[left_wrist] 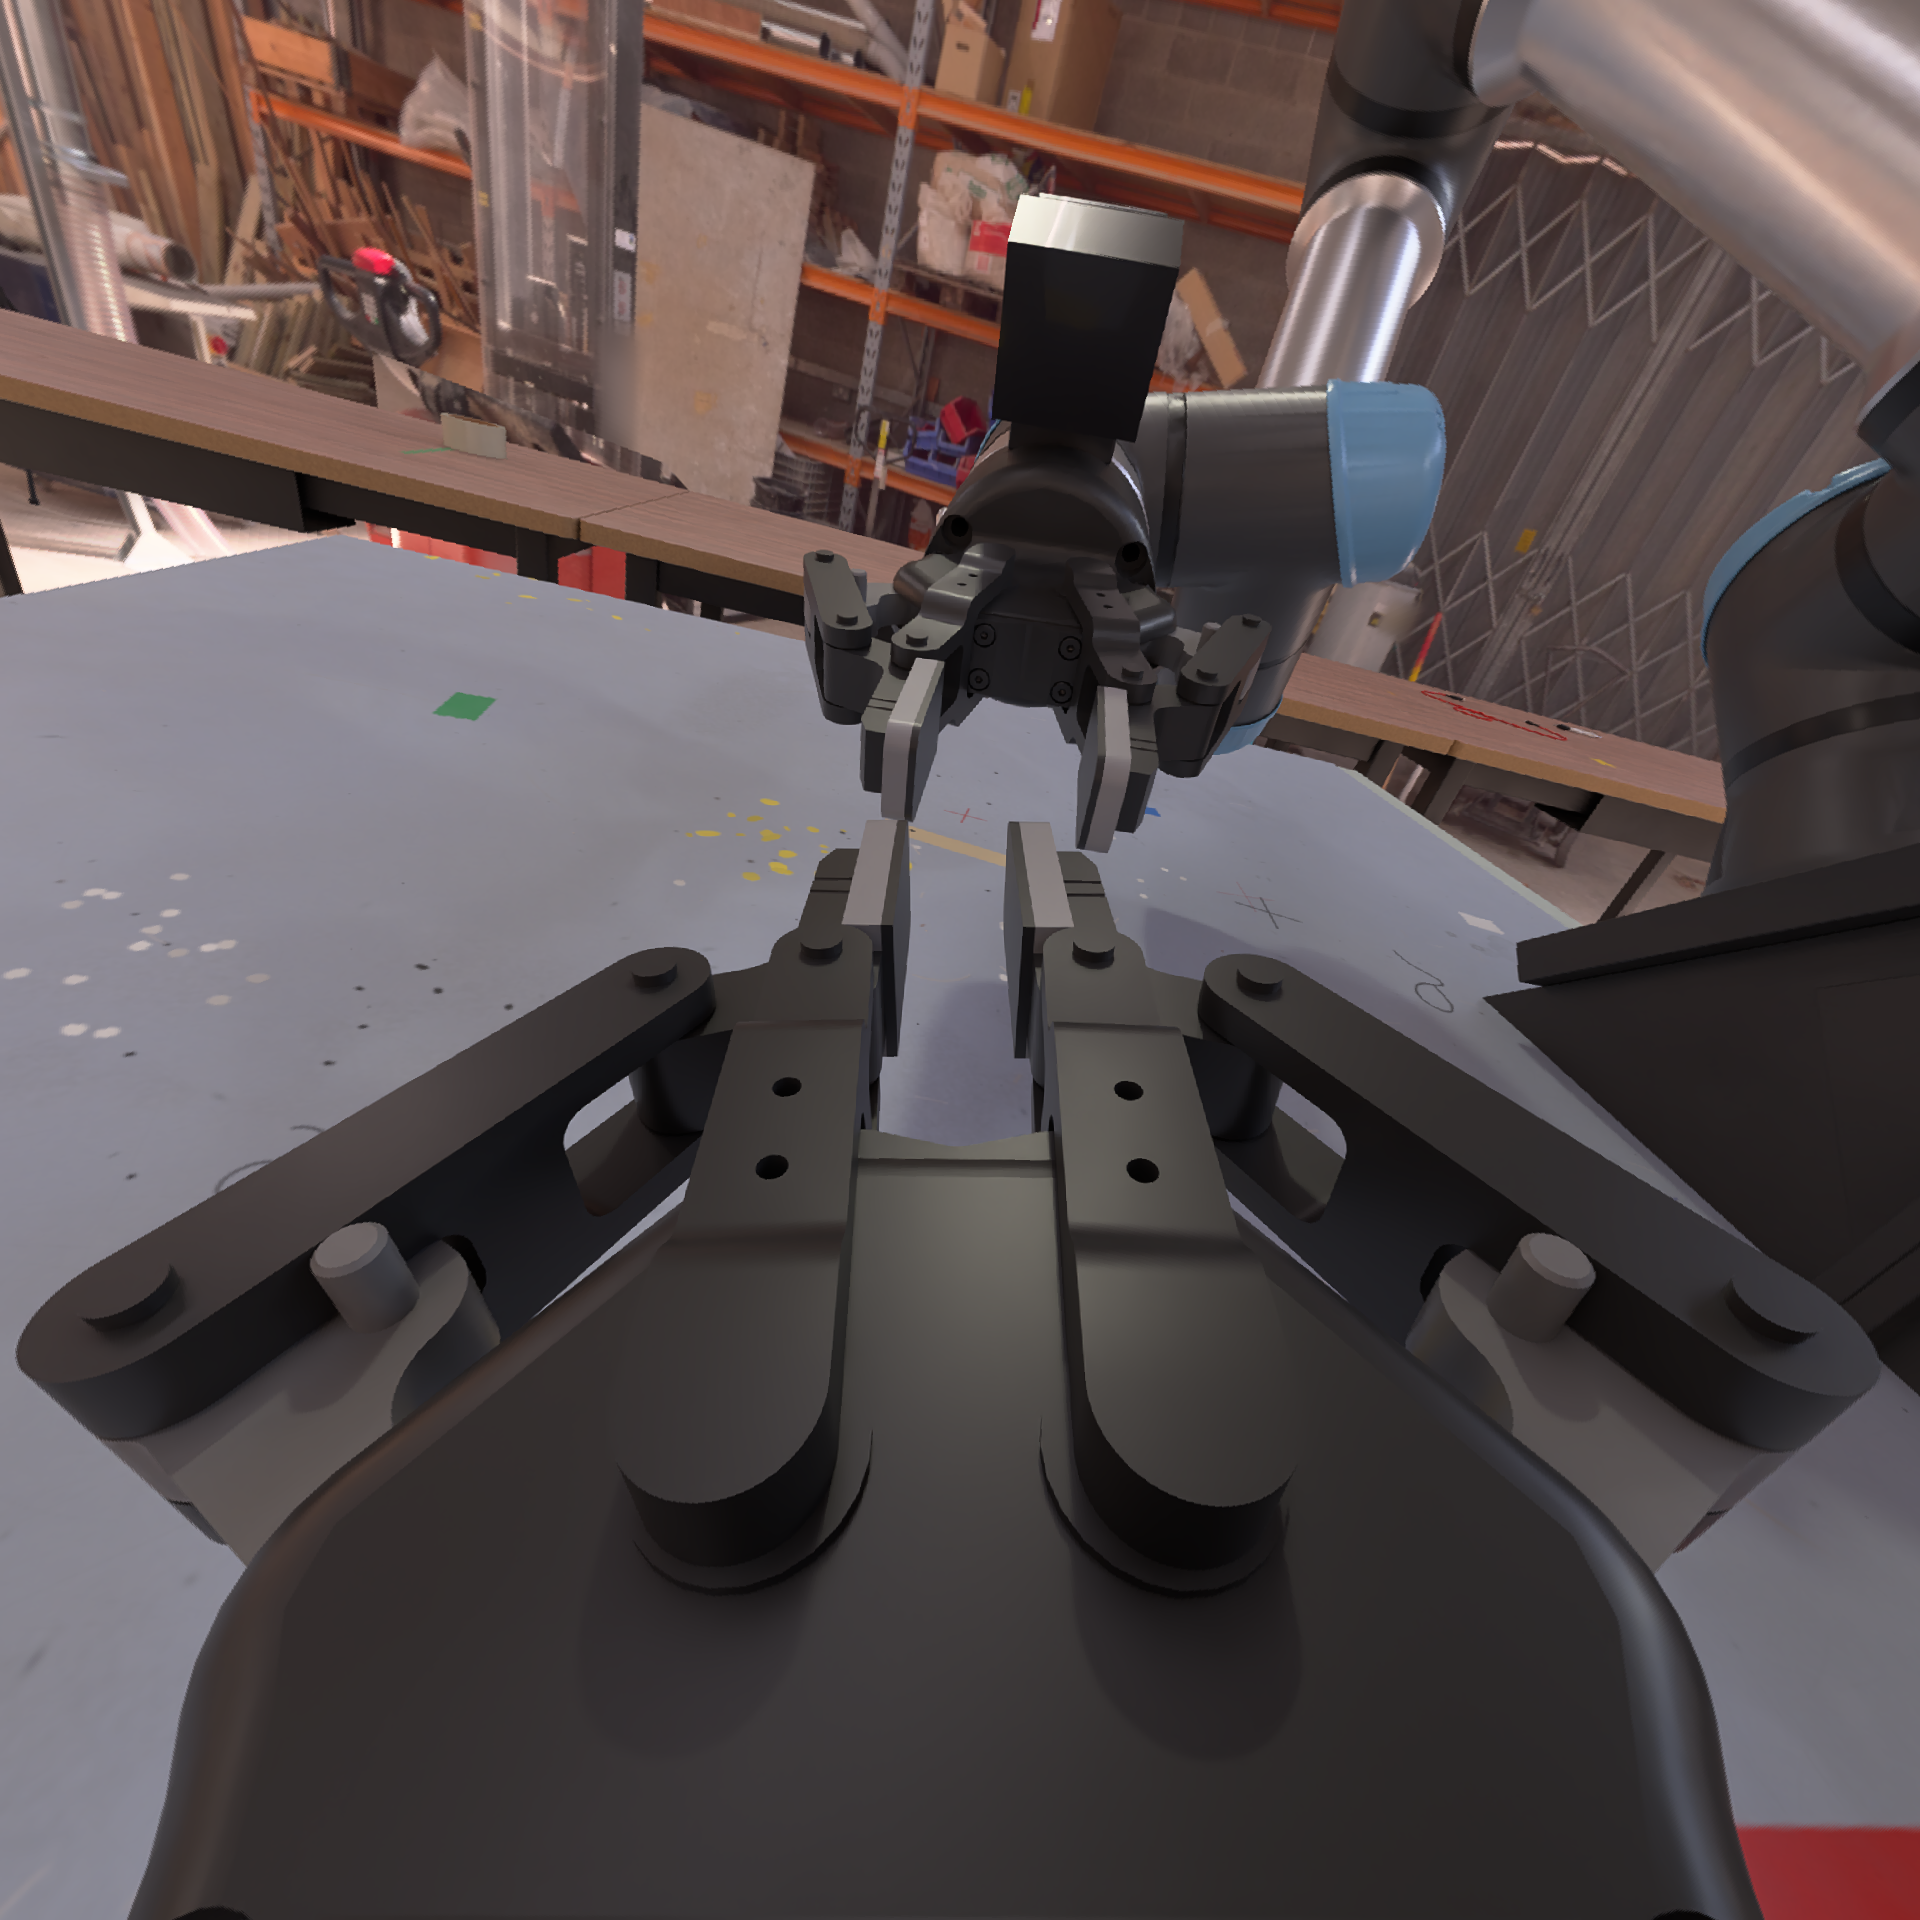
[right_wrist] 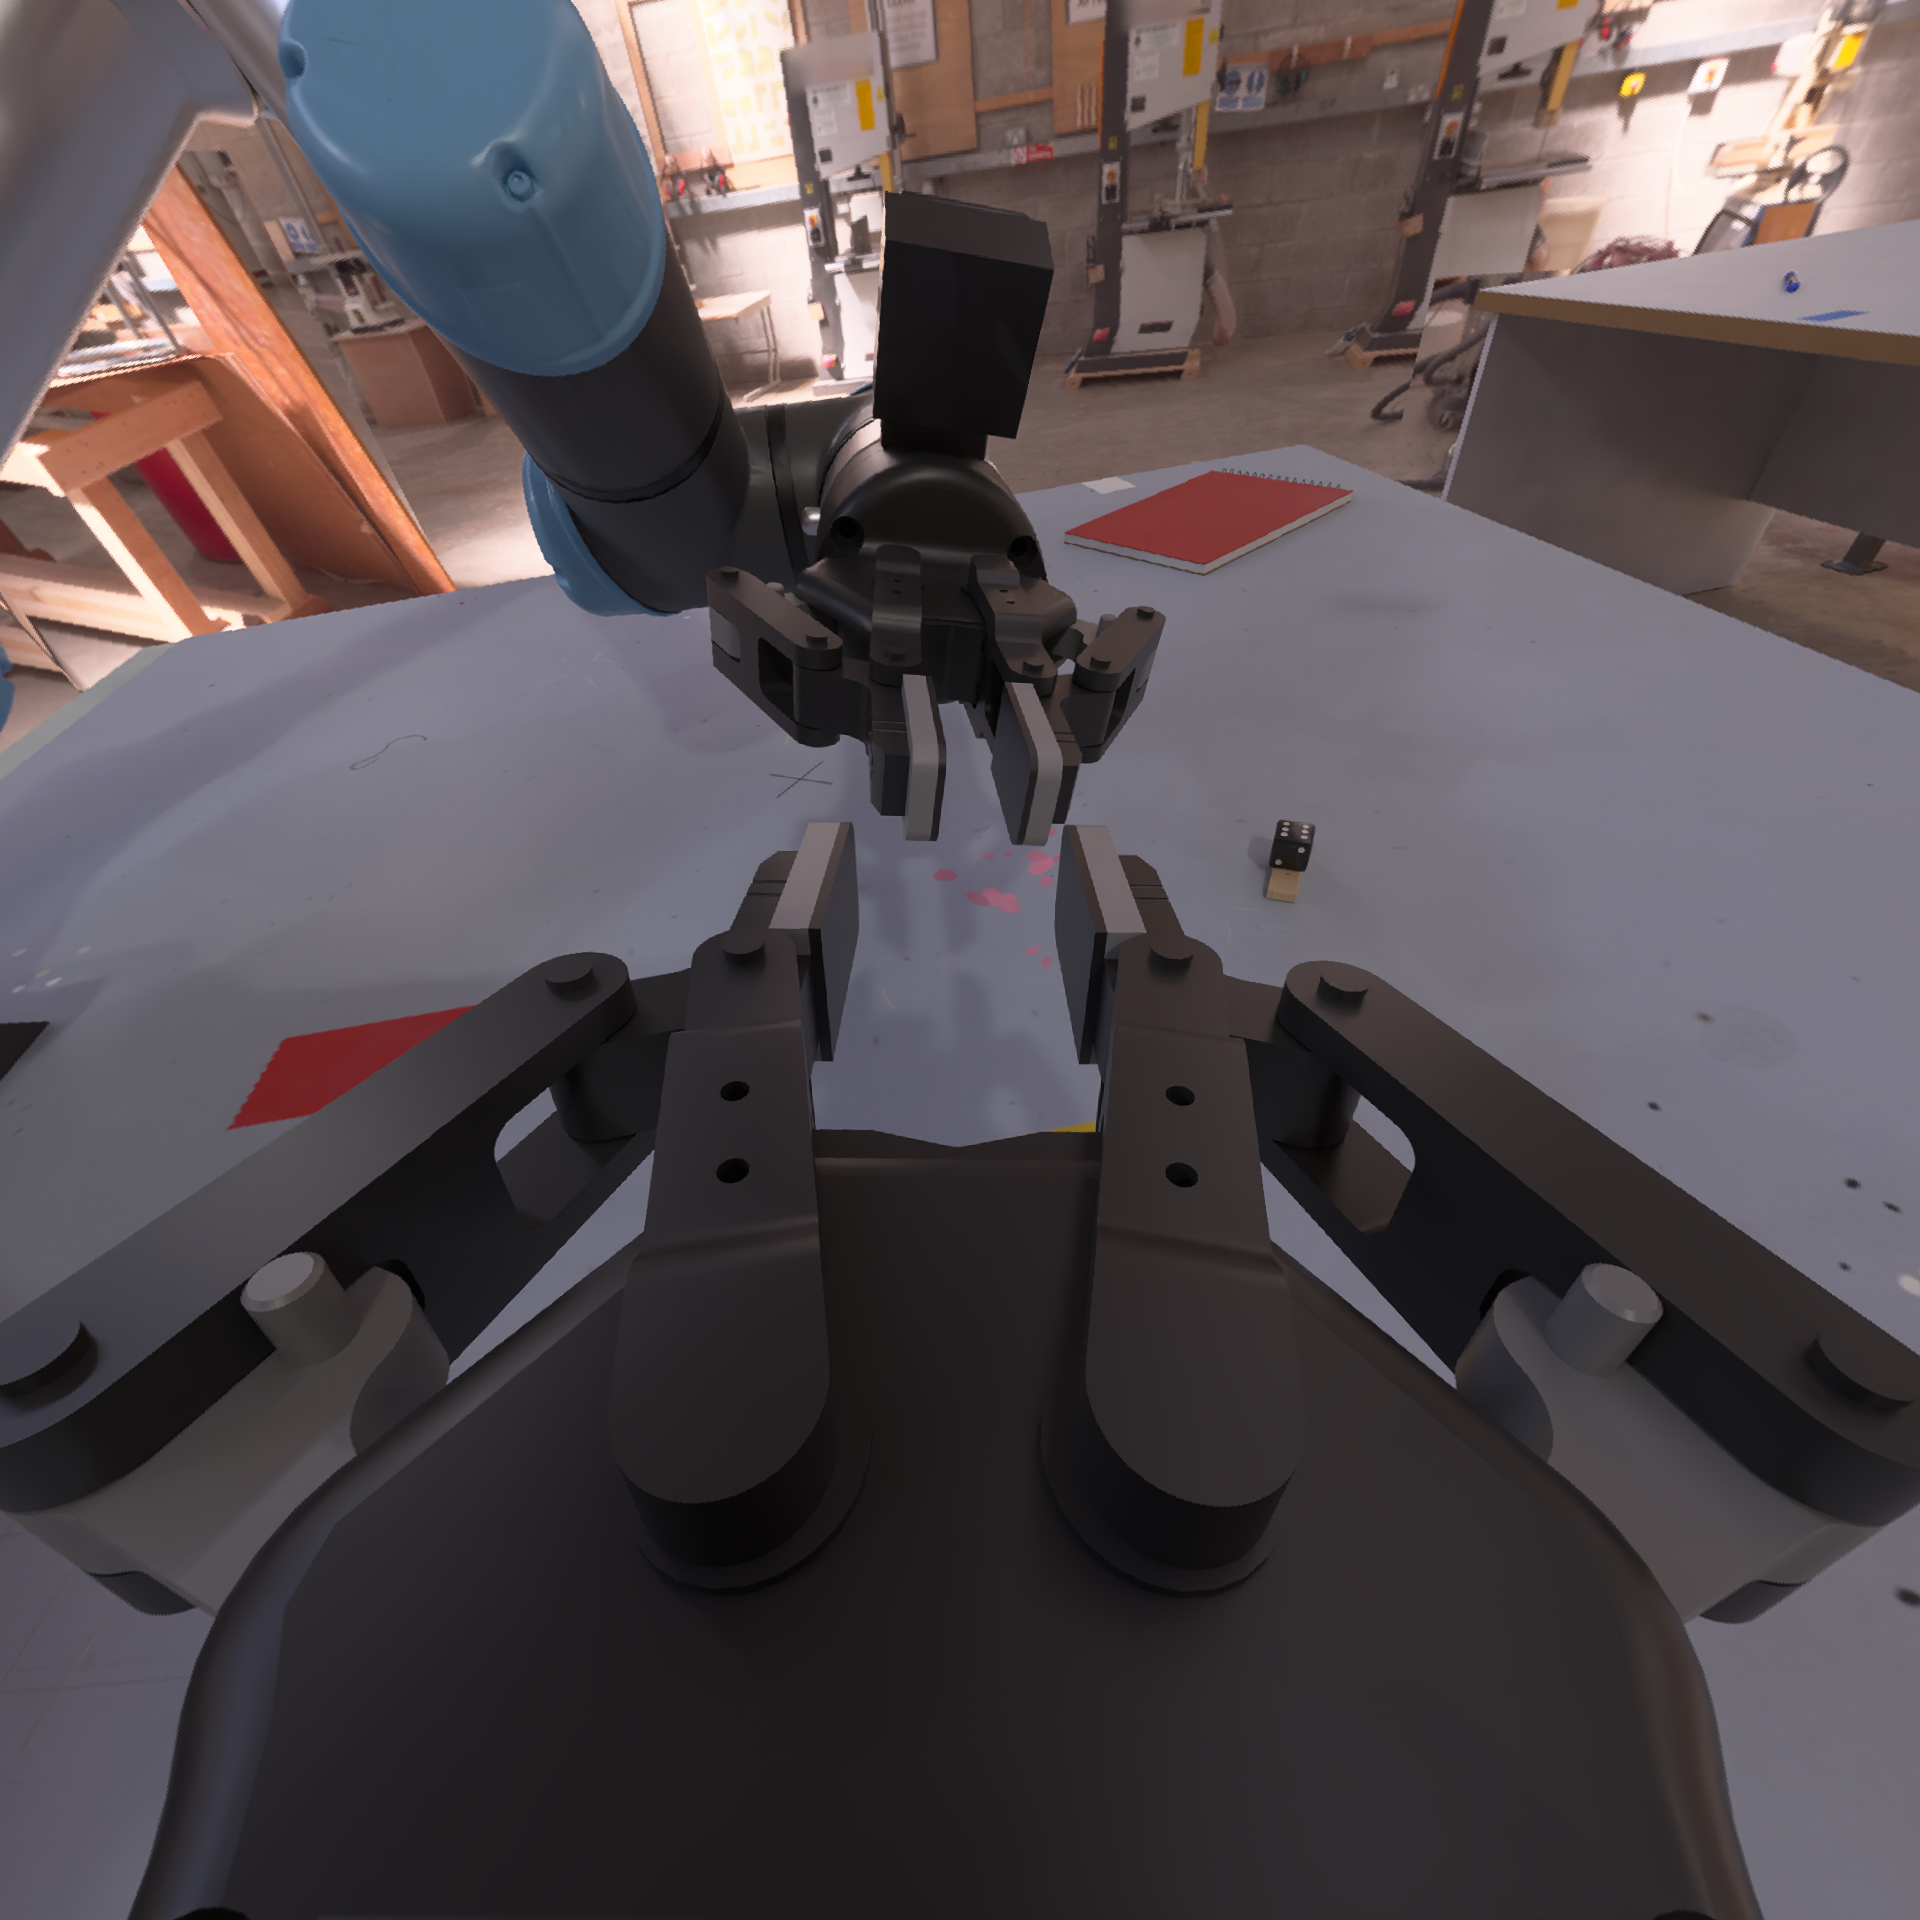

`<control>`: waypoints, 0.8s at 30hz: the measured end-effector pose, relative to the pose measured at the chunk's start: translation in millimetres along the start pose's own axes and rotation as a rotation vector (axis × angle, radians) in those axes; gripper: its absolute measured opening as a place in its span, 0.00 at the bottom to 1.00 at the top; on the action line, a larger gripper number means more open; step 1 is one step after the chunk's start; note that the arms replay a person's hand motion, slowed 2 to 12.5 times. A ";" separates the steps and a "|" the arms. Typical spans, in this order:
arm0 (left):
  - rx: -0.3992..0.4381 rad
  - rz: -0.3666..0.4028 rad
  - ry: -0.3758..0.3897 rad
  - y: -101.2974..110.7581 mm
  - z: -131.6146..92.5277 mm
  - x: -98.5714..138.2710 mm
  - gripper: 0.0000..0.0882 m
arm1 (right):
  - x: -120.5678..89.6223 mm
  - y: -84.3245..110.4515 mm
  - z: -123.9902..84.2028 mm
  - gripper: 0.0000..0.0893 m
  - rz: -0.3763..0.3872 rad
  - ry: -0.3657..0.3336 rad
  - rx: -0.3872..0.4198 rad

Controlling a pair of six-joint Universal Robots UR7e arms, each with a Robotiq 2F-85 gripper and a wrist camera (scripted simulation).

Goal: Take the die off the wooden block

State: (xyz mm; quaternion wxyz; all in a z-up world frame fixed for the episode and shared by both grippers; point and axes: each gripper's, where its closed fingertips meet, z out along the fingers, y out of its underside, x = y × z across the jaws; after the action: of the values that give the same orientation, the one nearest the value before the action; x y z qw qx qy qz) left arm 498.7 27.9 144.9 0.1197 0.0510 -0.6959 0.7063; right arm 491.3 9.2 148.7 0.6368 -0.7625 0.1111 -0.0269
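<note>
Right wrist view first: the right gripper (right_wrist: pixel 948 847) hangs over the grey table (right_wrist: pixel 1455 790) with its fingers apart and nothing between them, only bare tabletop and a scatter of pink paint spots (right_wrist: pixel 992 894) showing in the gap. Off to the right of that gripper, well apart from its fingertips, a black die (right_wrist: pixel 1291 846) with white pips sits on top of a small wooden block (right_wrist: pixel 1283 884); block and die stand upright on the table, untouched by either gripper. To the near left of the die, a flat red patch (right_wrist: pixel 348 1065) lies on the table surface. Straight beyond the right gripper's tips, the left gripper (right_wrist: pixel 982 826) faces back toward the camera, tilted downward, its fingers parted by a narrower gap and empty. Farther off than the die, near the table's far edge, a red spiral notebook (right_wrist: pixel 1210 516) lies flat. From the left wrist view, the left gripper (left_wrist: pixel 958 844) shows the same narrow, empty gap between its pads, held above the table (left_wrist: pixel 312 831). Just past its tips the right gripper (left_wrist: pixel 1003 810) points down toward it, fingers spread wider. Yellow paint spots (left_wrist: pixel 764 836) dot the table to the left of the tips, and a small green square (left_wrist: pixel 463 707) lies farther off on the left. The die and block are out of sight in this view.
</note>
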 end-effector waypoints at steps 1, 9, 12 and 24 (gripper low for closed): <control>0.001 -0.002 0.002 -0.1 -0.1 0.3 0.19 | 0.3 -0.1 -0.3 0.39 -0.001 0.002 0.000; 0.002 -0.003 0.002 -0.1 -0.2 0.1 0.19 | 2.5 -4.2 -2.3 0.39 -0.006 0.014 0.010; -0.003 -0.004 0.005 0.9 0.5 0.5 0.19 | 3.3 -6.4 -2.7 0.39 -0.009 0.017 0.013; -0.029 0.002 -0.002 6.9 3.0 -0.8 0.19 | 10.6 -8.0 -5.2 0.39 -0.033 0.052 -0.009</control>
State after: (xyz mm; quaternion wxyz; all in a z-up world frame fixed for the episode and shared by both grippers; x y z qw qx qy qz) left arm 497.6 24.9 138.1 0.1189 0.0495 -0.7063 0.6961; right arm 501.8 3.3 156.5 0.6297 -0.7662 0.1149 -0.0566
